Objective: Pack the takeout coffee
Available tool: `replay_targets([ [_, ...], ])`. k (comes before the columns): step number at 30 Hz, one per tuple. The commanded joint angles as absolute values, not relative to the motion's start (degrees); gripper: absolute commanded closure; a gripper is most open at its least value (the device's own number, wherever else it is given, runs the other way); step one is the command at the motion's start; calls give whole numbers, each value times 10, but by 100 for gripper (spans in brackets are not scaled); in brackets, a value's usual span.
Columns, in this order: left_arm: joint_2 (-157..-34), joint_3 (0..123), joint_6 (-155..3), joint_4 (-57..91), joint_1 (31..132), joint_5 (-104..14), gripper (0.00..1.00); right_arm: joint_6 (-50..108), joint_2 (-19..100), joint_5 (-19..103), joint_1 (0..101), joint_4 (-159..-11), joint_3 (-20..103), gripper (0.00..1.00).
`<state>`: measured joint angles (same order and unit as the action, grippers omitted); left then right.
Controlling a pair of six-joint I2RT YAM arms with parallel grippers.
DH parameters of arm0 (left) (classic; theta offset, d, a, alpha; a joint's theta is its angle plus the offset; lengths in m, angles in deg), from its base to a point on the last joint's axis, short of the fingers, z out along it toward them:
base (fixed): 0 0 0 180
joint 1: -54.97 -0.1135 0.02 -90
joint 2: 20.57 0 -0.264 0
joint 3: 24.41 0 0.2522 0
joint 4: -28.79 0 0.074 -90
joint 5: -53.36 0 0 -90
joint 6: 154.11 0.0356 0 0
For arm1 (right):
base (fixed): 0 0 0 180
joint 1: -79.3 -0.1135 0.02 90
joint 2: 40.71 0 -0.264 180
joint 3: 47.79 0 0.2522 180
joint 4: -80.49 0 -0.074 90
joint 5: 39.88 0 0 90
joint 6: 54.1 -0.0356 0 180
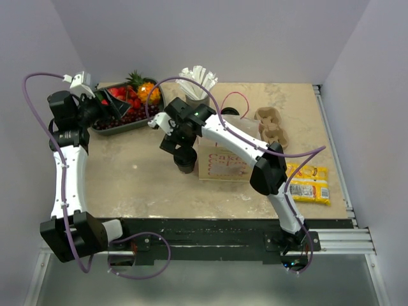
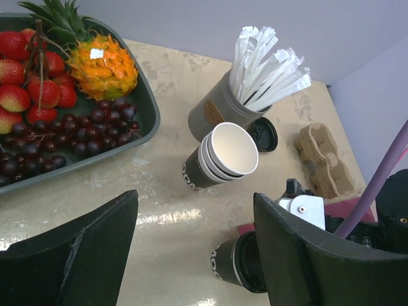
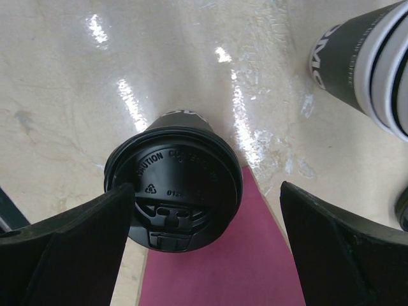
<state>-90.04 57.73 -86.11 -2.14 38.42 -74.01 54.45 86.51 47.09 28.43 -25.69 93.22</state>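
Right fingers [image 3: 338, 248] spread wide, straddling small dark-brown paper cup with black plastic lid [image 3: 173, 182], upright on beige counter [image 3: 76, 76]. Left fingers [image 2: 70, 248] spread wide, holding nothing.

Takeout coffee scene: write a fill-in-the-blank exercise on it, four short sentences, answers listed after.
1. The takeout coffee wears a round ___ lid.
2. The right gripper is poised over it with its jaws ___.
3. The grey holder contains white ___.
4. The tray is loaded with ___.
Missing words: black; open; straws; fruit.
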Motion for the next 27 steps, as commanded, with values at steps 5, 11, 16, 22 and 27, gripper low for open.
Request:
replay_targets([
  [5,-898,567,-874,2,378,-760,23,542,844,403,289,-237,935,1],
  [11,-896,559,-877,3,378,-762,24,537,842,375,302,-234,939,1],
  [16,-897,555,-882,7,378,-762,23,542,847,369,305,-230,938,1],
  [22,-897,555,-884,9,378,-763,23,546,854,364,305,-233,932,1],
  [27,-898,553,-885,10,378,-763,24,547,859,355,305,-232,933,1],
])
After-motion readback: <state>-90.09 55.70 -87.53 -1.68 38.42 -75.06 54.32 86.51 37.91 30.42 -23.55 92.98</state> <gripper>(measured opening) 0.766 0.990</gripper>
